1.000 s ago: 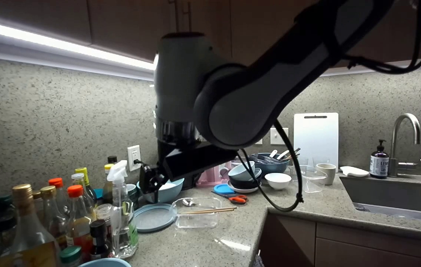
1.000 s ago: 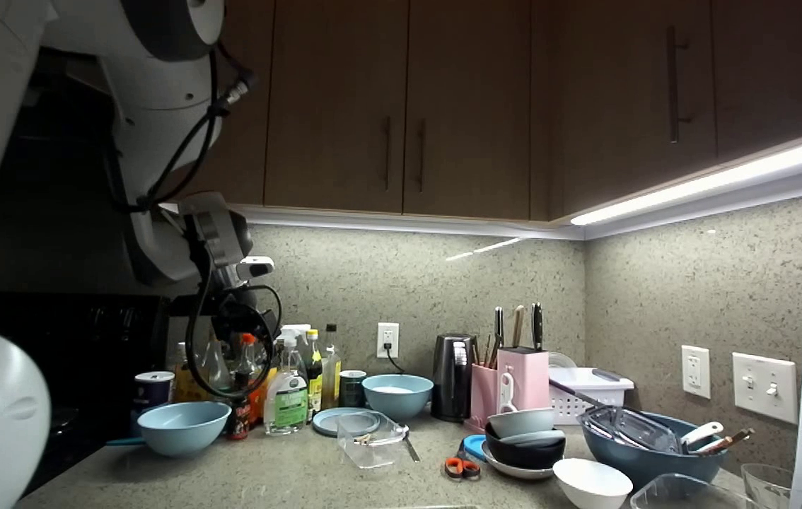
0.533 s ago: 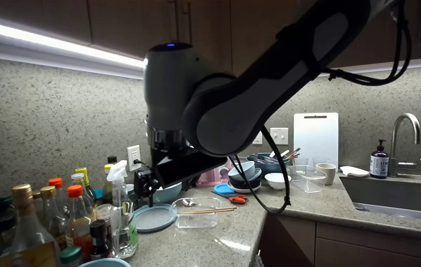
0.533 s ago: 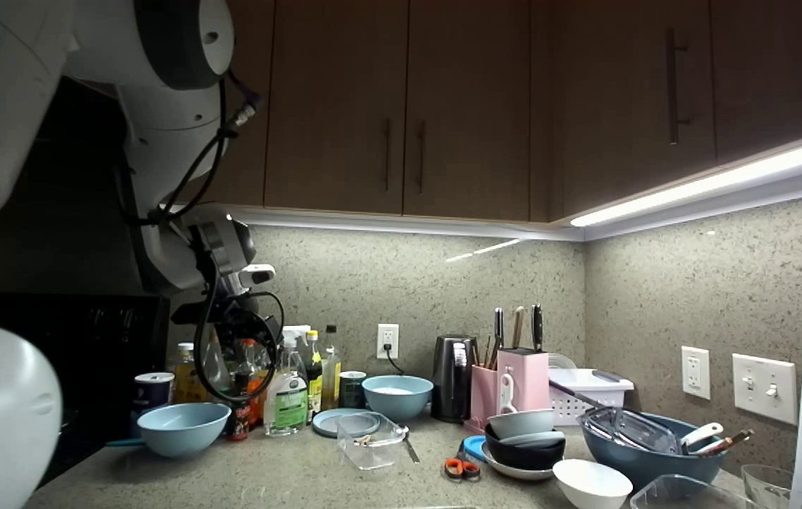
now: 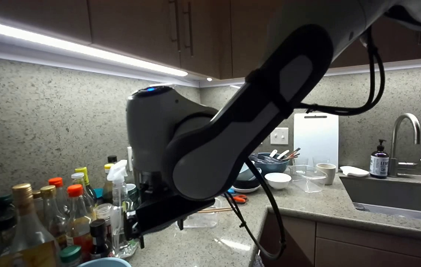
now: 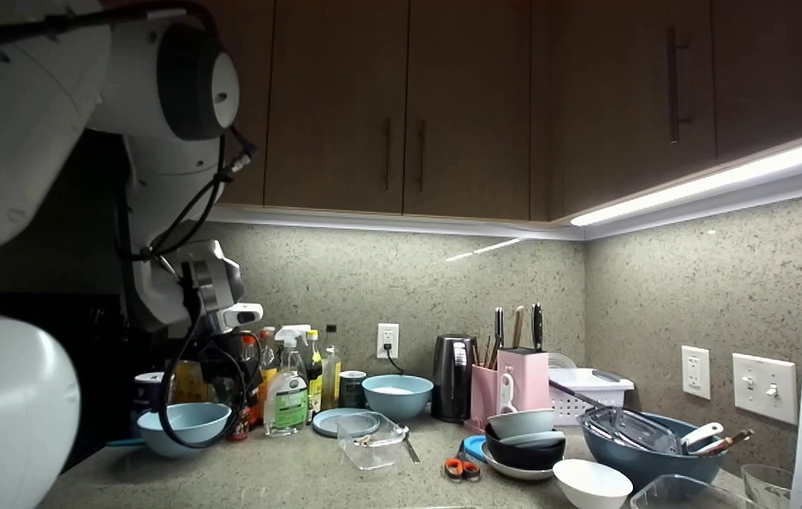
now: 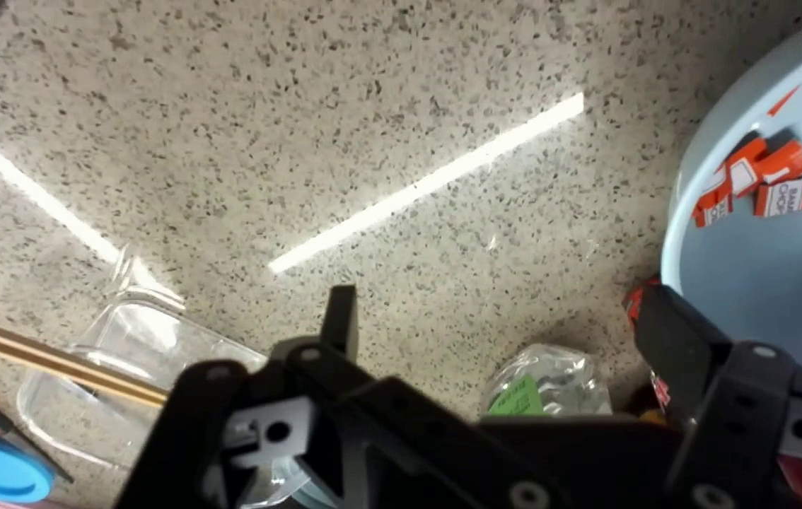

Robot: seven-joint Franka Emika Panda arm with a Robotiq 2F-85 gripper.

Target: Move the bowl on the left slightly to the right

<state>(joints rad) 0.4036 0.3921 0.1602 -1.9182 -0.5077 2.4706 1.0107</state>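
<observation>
The light blue bowl with small red-orange packets inside stands at the left end of the counter in an exterior view [image 6: 192, 424]. Only its rim shows at the bottom edge of an exterior view [image 5: 105, 263]. In the wrist view the bowl [image 7: 754, 268] is at the right, partly cut off, with the packets near its far side. My gripper [image 7: 507, 322] is open and empty above the counter. Its right finger overlaps the bowl's rim in the wrist view; contact cannot be told. In an exterior view the gripper [image 5: 161, 233] hangs low in front of the spray bottle.
A clear spray bottle [image 6: 288, 399] and several sauce bottles [image 5: 75, 215] stand close to the gripper. A similar light blue bowl [image 6: 397, 398], a flat light blue plate [image 6: 330, 422] and a clear plastic container [image 6: 369, 452] stand further right. Chopsticks [image 7: 40, 357] lie across the container.
The arm and gripper have moved down toward the counter. They have also moved away from the plate toward the left bowl. The bowl has not moved.
</observation>
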